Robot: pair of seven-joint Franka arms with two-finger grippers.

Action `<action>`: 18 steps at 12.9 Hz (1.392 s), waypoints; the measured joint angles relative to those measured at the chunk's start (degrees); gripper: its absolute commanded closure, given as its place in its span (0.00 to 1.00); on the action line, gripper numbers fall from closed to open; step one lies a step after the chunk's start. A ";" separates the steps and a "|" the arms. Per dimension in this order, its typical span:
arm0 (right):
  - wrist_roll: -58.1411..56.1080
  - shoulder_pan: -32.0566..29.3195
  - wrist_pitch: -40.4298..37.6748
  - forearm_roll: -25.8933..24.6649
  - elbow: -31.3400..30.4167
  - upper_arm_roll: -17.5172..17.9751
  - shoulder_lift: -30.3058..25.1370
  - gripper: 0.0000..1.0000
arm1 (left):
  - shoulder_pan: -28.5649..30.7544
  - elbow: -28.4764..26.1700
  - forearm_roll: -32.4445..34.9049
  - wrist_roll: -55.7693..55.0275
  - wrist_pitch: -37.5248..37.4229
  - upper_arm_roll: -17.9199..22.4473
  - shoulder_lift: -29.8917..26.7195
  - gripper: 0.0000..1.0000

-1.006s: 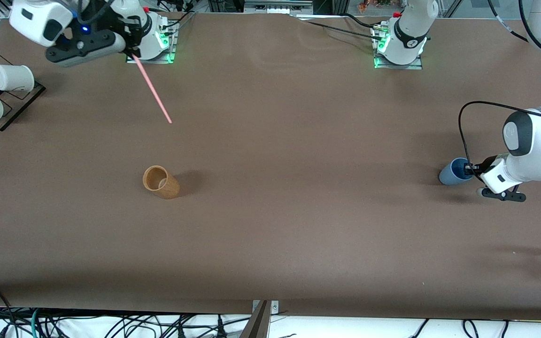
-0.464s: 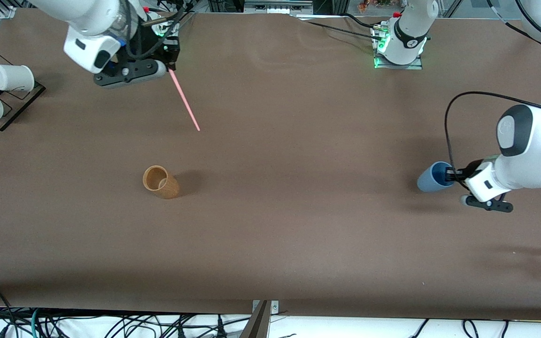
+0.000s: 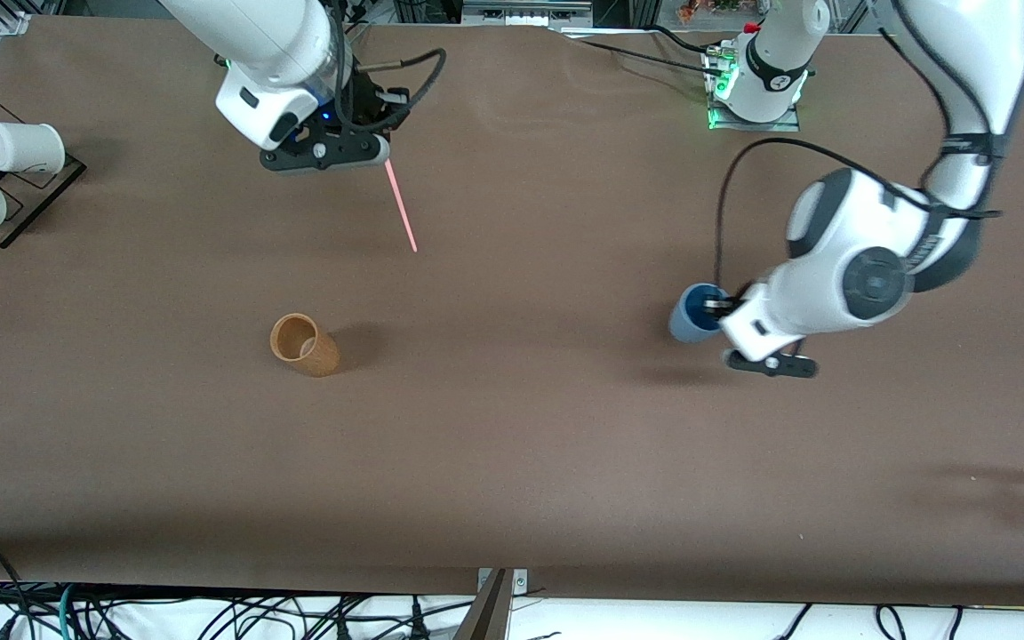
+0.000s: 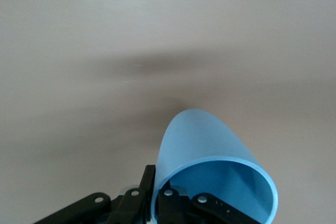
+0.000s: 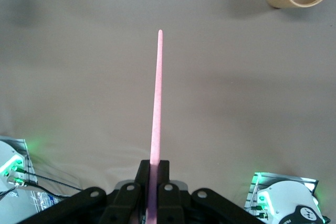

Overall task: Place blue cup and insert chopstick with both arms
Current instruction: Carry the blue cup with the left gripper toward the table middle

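You are carrying the blue cup [image 3: 692, 313] above the table's middle, the left gripper [image 3: 724, 308] pinching its rim so it can be set down mouth-up, while the right gripper [image 3: 383, 153] is clamping the chopstick [image 3: 402, 207] by its top, tip hanging below the fingers, ready for dropping in
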 measured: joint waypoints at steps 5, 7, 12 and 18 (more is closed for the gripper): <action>0.21 0.04 0.00 -1.89 0.85 -0.09 2.41 0.92 | -8.14 -0.04 0.00 -6.20 7.32 0.03 4.56 1.00; 0.21 0.10 -0.01 -3.04 1.07 -0.06 3.07 0.92 | -9.82 -0.03 0.00 -7.40 8.32 0.02 5.49 1.00; 0.21 0.10 -0.05 -5.48 1.09 -0.06 3.81 0.92 | -16.35 -0.04 0.01 -13.53 14.24 0.10 8.53 1.00; 0.21 0.10 -0.27 -5.92 1.09 -0.06 3.92 0.92 | -16.73 0.10 0.01 -14.12 14.34 0.47 9.17 0.00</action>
